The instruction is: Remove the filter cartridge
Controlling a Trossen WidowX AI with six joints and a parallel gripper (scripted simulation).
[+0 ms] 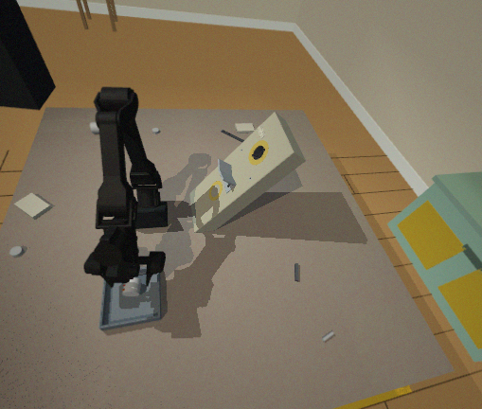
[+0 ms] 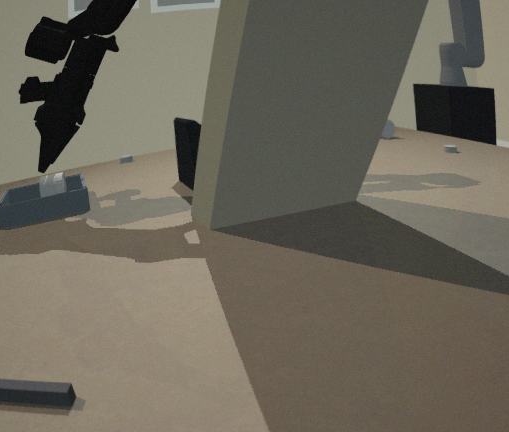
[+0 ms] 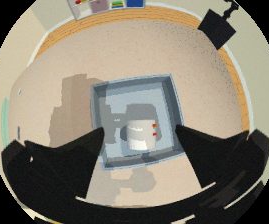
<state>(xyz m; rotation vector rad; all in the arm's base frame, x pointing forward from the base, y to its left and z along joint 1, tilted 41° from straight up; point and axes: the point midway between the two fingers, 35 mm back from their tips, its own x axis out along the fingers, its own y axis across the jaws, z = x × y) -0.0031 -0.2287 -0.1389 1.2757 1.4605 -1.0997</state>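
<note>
Resting in the tray, jaws wide apart!

And there's the cartridge [image 1: 131,287] [image 2: 52,184] [image 3: 144,139], out of the panel [image 1: 277,128] [image 2: 306,100] and lying on its side inside the tray [image 1: 131,324] [image 2: 46,208] [image 3: 132,80]! The gripper [image 1: 132,284] [image 2: 42,171] [image 3: 141,129] hovers right above, fingers spread wide with nothing clamped between them.

Look at the room in there: from the top, the cartridge lies toward the tray's far side, bare tray floor between it and the near wall. Whether it touches any wall, I cannot tell. The tray itself sits at the left, well in from the edge of the grey mat [image 1: 252,308] [image 2: 116,325] [image 3: 185,45], with a gap to the tilted panel. A dark bar [image 1: 296,272] [image 2: 28,391] lies well off to the right.

On to markings: two small red marks show on the cartridge, and the pale marks at the panel's far end are too small to read!
</note>
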